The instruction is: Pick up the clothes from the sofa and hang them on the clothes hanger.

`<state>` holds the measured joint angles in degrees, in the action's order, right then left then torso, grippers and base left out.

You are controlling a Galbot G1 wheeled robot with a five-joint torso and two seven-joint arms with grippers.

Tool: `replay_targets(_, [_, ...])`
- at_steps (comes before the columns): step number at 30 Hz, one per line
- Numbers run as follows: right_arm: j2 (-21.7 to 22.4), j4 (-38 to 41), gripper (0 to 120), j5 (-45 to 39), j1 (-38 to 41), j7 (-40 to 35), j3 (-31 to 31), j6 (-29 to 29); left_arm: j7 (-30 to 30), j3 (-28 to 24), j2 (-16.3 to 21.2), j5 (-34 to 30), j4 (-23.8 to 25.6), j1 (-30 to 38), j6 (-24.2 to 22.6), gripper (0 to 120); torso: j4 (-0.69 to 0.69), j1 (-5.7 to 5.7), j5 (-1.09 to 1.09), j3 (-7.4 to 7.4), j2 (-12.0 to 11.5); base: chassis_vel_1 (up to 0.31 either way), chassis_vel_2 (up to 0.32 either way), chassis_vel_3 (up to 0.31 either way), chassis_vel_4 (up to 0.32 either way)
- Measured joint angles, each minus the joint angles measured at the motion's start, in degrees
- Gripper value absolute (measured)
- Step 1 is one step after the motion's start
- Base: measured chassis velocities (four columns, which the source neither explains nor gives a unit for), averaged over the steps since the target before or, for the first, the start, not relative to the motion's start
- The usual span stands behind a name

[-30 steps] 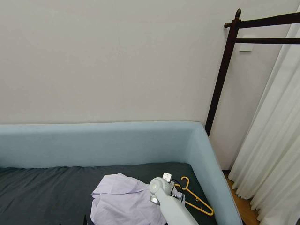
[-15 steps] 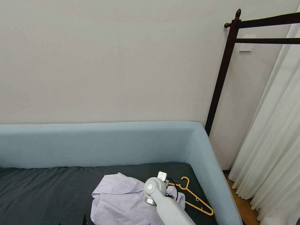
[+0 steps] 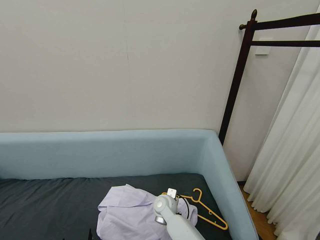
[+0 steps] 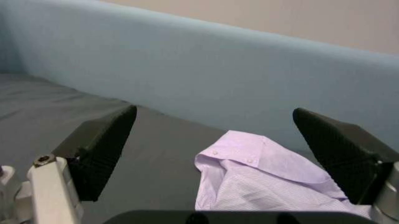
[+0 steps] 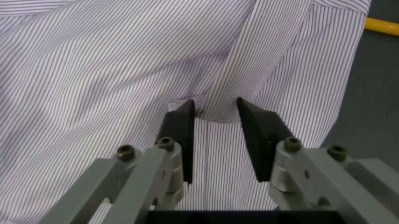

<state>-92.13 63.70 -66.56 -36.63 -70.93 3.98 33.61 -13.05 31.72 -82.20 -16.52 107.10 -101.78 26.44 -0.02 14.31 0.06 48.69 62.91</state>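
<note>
Your landmark is the pale blue upholstered sofa point(image 3: 150, 150). The crumpled lilac pinstriped shirt point(image 3: 127, 212) lies on its dark grey seat cushion point(image 3: 50, 205), toward the sofa's right-hand end and forward of the backrest. A yellow plastic hanger point(image 3: 210, 215) lies on the same cushion, closer to the sofa's right arm. Your right gripper point(image 5: 215, 109) is down on the shirt, and its two black fingers point(image 5: 184, 135) stand close together with a raised fold of striped cloth between their tips, not yet gripped. I judge that to be a pinch still closing on the fabric, not a bare hover.

The fold runs roughly along the gap between the fingers, so the cloth lies straight ahead of them and a lift should carry it once they close. The right arm is plainly the nearer one. Your left gripper point(image 4: 213, 113) hangs above the seat further from the sofa's right arm, fingers spread wide, nothing between them, the shirt collar ahead of it. The dark wooden clothes rack point(image 3: 240, 75) stands just past the sofa's right arm.
</note>
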Motion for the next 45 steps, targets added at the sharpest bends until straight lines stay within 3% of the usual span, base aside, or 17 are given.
replay_targets(6, [0.0, -0.5, 0, 1.0, -0.3, 0.4, -0.3, 0.0, 0.0, 0.0, 0.1, -0.1, 0.4, -0.1, 0.0, 99, 0.0, 0.0, 0.0, 0.0, 0.0, 0.0, 0.0, 0.0, 0.0])
replay_targets(12, [0.0, 2.3, 0, 1.1, -0.9, 0.0, 1.2, 0.4, 0.0, 0.0, 0.5, -0.5, 0.7, 0.1, -0.2, 99, -0.01, 0.0, -0.01, 0.0, 0.0, 0.0, 0.0, 0.0, 0.0])
replay_targets(20, [0.1, 14.1, 0, 2.7, -1.8, -0.6, 10.0, 2.2, 0.3, -0.2, 4.3, -3.3, 2.8, 1.4, -3.0, 99, 0.03, 0.0, 0.0, 0.0, 0.0, 0.0, 0.0, 0.0, 0.0])
replay_targets(23, [4.2, 19.8, 0, 4.4, -2.5, 0.9, 13.7, 3.5, 1.2, -0.7, 9.4, -7.5, 3.8, 2.8, -6.0, 99, 0.01, 0.0, -0.01, 0.0, 0.0, 0.0, 0.0, 0.0, 0.0])
replay_targets(24, [7.0, 22.5, 0, 5.6, -3.1, 1.8, 15.0, 3.9, 1.9, -1.1, 12.9, -10.6, 4.1, 3.9, -8.0, 100, 0.0, 0.0, 0.0, 0.0, 0.0, 0.0, 0.0, 0.0, 0.0])
replay_targets(25, [7.0, 22.5, 0, 5.6, -3.1, 1.8, 15.0, 3.9, 1.9, -1.1, 12.9, -10.6, 4.1, 3.9, -8.0, 100, 0.0, 0.0, 0.0, 0.0, 0.0, 0.0, 0.0, 0.0, 0.0])
replay_targets(28, [13.6, 28.2, 0, 9.0, -5.0, 5.3, 15.8, 4.0, 4.3, -2.9, 22.0, -18.3, 3.7, 7.8, -12.5, 100, -0.01, 0.0, 0.0, 0.0, 0.0, 0.0, 0.0, 0.0, 0.0])
replay_targets(29, [13.6, 28.2, 0, 9.0, -5.0, 5.3, 15.8, 4.0, 4.3, -2.9, 22.0, -18.3, 3.7, 7.8, -12.5, 100, -0.01, 0.0, 0.0, 0.0, 0.0, 0.0, 0.0, 0.0, 0.0])
replay_targets(31, [17.9, 31.4, 0, 11.5, -6.3, 8.9, 15.8, 3.8, 6.8, -5.5, 28.6, -24.2, 1.7, 12.0, -15.1, 100, -0.06, 0.0, 0.0, 0.0, 0.0, 0.0, 0.0, 0.0, 0.0])
replay_targets(33, [20.2, 32.9, 0, 13.9, -6.3, 13.0, 16.8, 2.5, 9.3, -6.9, 32.9, -28.3, -0.4, 14.4, -16.5, 100, -0.06, 0.01, -0.01, 0.0, 0.0, 0.0, 0.0, 0.0, 0.0])
replay_targets(38, [22.0, 34.3, 0, 19.5, -6.6, 19.2, 18.8, -1.2, 11.0, -9.6, 37.4, -32.8, -3.8, 19.0, -19.0, 100, 0.04, 0.01, -0.01, 0.01, 0.0, 0.0, 0.0, 0.0, 0.0])
replay_targets(41, [23.8, 34.6, 0, 30.9, -7.9, 28.6, 20.6, -8.1, 12.8, -20.0, 44.9, -40.0, -11.1, 30.8, -22.7, 99, 0.02, 0.01, 0.02, 0.0, 0.0, 0.0, 0.0, 0.0, 0.0])
replay_targets(42, [23.8, 34.6, 0, 30.9, -7.9, 28.6, 20.6, -8.1, 12.8, -20.0, 44.9, -40.0, -11.1, 30.8, -22.7, 99, 0.02, 0.01, 0.02, 0.0, 0.0, 0.0, 0.0, 0.0, 0.0])
replay_targets(45, [25.8, 35.2, 0, 36.3, -9.6, 32.8, 20.7, -11.8, 16.4, -33.8, 46.9, -45.5, -18.8, 45.7, -23.6, 98, -0.03, 0.01, 0.01, 0.01, 0.0, 0.0, 0.0, 0.0, 0.0])
